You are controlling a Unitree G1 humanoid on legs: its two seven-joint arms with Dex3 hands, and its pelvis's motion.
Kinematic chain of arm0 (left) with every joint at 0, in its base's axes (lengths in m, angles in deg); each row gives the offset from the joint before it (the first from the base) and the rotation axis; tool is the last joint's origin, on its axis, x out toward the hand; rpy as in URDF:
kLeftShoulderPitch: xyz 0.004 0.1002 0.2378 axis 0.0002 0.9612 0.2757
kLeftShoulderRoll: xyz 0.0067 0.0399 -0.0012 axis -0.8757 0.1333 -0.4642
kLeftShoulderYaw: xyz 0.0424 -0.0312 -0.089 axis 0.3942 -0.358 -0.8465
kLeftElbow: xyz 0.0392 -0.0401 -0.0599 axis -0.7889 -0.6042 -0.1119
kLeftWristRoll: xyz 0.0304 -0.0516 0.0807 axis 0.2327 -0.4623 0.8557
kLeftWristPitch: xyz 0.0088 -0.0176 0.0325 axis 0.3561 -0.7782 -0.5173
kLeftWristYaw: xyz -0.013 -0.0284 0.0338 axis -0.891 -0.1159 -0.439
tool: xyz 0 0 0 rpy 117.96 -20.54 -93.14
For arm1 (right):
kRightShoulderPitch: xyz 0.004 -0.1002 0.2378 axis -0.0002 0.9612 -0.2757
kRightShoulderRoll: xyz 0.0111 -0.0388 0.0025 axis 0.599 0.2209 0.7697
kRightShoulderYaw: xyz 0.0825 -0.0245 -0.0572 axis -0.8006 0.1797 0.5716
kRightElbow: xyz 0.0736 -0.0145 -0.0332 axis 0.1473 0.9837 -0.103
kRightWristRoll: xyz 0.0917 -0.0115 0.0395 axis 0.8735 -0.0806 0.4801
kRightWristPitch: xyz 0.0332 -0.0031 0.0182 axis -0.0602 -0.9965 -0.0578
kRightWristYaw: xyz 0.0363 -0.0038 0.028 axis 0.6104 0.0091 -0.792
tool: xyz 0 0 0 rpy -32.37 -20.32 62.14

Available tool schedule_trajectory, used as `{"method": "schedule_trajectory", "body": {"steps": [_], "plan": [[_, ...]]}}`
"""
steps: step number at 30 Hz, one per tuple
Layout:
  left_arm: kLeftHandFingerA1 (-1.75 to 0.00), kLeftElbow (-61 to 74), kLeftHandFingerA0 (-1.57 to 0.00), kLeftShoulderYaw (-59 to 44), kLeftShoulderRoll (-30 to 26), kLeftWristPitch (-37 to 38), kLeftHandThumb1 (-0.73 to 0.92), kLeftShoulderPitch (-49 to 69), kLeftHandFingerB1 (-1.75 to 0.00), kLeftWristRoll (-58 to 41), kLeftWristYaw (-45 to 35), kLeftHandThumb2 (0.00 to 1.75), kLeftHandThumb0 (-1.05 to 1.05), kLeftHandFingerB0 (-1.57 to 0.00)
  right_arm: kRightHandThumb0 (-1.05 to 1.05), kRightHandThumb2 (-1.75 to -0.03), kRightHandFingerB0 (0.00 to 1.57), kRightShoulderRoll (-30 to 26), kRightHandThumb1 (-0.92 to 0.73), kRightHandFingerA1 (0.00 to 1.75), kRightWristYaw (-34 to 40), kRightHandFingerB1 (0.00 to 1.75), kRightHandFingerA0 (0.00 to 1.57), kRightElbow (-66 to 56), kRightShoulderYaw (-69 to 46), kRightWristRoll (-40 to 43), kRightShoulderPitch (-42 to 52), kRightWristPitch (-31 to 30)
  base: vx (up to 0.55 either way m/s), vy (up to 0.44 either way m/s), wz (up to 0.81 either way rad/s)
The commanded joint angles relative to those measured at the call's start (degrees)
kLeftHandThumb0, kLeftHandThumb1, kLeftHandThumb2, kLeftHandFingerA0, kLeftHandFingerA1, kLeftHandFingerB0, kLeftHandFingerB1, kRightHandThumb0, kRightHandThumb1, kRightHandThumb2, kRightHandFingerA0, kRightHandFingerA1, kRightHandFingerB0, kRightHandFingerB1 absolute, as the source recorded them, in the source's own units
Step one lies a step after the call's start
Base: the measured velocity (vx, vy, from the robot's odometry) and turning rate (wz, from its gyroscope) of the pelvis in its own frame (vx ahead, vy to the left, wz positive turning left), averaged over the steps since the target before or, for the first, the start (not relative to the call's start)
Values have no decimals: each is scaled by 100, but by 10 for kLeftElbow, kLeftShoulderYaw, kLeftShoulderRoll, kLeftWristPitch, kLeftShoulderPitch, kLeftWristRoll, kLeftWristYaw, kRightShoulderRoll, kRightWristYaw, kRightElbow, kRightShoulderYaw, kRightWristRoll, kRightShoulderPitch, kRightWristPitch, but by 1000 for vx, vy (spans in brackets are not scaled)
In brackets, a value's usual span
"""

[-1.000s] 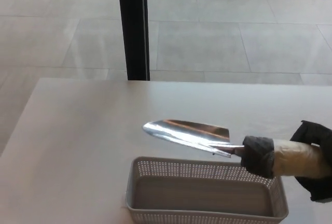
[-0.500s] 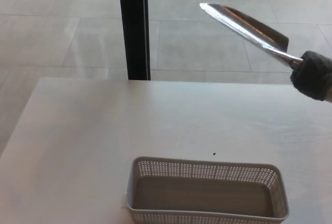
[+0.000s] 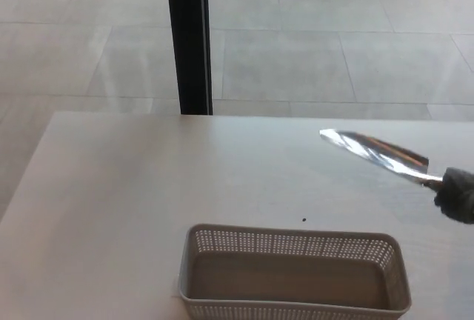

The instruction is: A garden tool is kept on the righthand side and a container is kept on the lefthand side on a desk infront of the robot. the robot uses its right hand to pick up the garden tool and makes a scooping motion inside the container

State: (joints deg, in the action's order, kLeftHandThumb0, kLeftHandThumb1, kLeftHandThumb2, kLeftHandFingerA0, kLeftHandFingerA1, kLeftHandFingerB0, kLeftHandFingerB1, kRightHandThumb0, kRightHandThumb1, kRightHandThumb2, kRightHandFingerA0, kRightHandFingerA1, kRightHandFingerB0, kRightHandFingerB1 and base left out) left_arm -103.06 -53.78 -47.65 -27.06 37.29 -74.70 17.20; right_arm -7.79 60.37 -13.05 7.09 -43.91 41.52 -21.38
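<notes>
A shiny metal garden trowel (image 3: 376, 156) hangs in the air over the right side of the table, its blade pointing up and to the left. Its dark handle collar (image 3: 458, 195) touches the picture's right edge; the rest of the handle and the right hand holding it are cut off there. The grey perforated basket (image 3: 293, 243) stands at the near middle of the table and looks empty. The trowel's tip is above the basket's far rim, apart from it. The left hand does not show.
The pale table (image 3: 133, 187) stretches left and behind the basket. A tiny dark speck (image 3: 304, 221) lies just beyond the basket. A black post (image 3: 189, 38) rises behind the table's far edge, in front of a tiled floor.
The trowel was low over the basket's far rim, swung high up to the right, and has now come down above the basket's right end. The right hand has left the picture.
</notes>
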Motion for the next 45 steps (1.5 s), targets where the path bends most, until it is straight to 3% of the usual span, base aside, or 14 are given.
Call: {"method": "schedule_trajectory", "body": {"steps": [1, 7, 14, 21, 23, 26, 27, 30, 31, 35, 36, 37, 41, 45], "plan": [[-103, -1, -88, 2, -4, -4, -4, 0, -93, -1, 2, 107, -63, -83, -25, -69, 72, -48, -68, 171, 73, 136, 85, 43, 59, -66, 18, 28, 0, 0, 0], [-102, 2, -87, -4, -3, -2, 0, 4, -92, -7, -2, 108, -63, -81, -30, -70, 74, -58, -64, 167, 102, 130, 87, 120, 102, -76, 19, 3, 0, 0, 0], [-102, -3, -89, -7, 1, -7, 1, 3, -93, -7, 14, 107, -69, -82, -35, -76, 75, -59, -68, 157, 92, 87, 88, 133, 147, -90, 18, -37, 0, 0, 0], [-104, -3, -91, -5, 3, -2, 10, 7, -91, -1, 15, 109, -76, -78, -47, -61, 61, -62, -68, 124, 58, 60, 82, 93, 177, -91, 30, -54, 0, 0, 0], [-101, -3, -85, -9, 3, -6, 3, 7, -92, -6, 9, 105, -66, -81, -61, -61, 40, -62, -71, 104, 9, 46, 75, 64, 175, -62, 38, -54, 0, 0, 0], [-101, -2, -85, -8, 4, -5, 3, 6, -93, -5, 15, 108, -64, -79, -79, -92, 8, -73, -56, 52, -73, 39, 6, 9, 175, -44, 51, -80, 0, 0, 0], [-103, 0, -87, -7, 3, -4, 0, 7, -94, -4, 13, 107, -68, -81, -97, -96, 0, -78, -60, 18, -106, 7, 0, -13, 174, -32, 57, -90, 0, 0, 0], [-106, 2, -96, -7, 2, -4, 9, 7, -94, -4, 12, 112, -64, -82, -105, -99, 0, -94, -61, 25, -150, 0, 0, -41, 176, -22, 64, -95, 0, 0, 0], [-102, -1, -90, -11, 2, -4, 0, 6, -93, -8, 9, 106, -67, -81, -96, -74, 0, -118, -65, 0, -202, 0, 0, -70, 175, -9, 69, -97, 0, 0, 0], [-100, 0, -87, 3, 0, 0, 3, 6, -91, 6, 11, 106, -72, -82, -103, -62, 0, -146, -69, 0, -259, 0, 0, -89, 162, 23, 68, -90, 0, 0, 0], [-100, 0, -84, 1, 0, 1, 3, 6, -91, 4, 8, 105, -71, -80, -105, -81, 0, -153, -58, 0, -269, 0, 0, -98, 158, 28, 69, -92, 0, 0, 0], [-100, -1, -85, -3, -1, 1, 2, 7, -91, -1, 3, 106, -69, -81, -104, -62, 0, -166, -68, 0, -287, 0, 0, -111, 151, 36, 69, -93, 0, 0, 0], [-99, -2, -83, -1, -1, 1, 4, 7, -90, 1, 6, 105, -67, -77, -105, -79, 0, -193, -57, 0, -311, 0, 0, -119, 142, 46, 69, -81, 0, 0, 0], [-101, -3, -86, -10, -2, -10, 2, 4, -91, -9, 10, 105, -67, -79, -105, -61, 0, -219, -66, 0, -336, 0, 0, -123, 132, 60, 68, -77, 0, 0, 0]]}}
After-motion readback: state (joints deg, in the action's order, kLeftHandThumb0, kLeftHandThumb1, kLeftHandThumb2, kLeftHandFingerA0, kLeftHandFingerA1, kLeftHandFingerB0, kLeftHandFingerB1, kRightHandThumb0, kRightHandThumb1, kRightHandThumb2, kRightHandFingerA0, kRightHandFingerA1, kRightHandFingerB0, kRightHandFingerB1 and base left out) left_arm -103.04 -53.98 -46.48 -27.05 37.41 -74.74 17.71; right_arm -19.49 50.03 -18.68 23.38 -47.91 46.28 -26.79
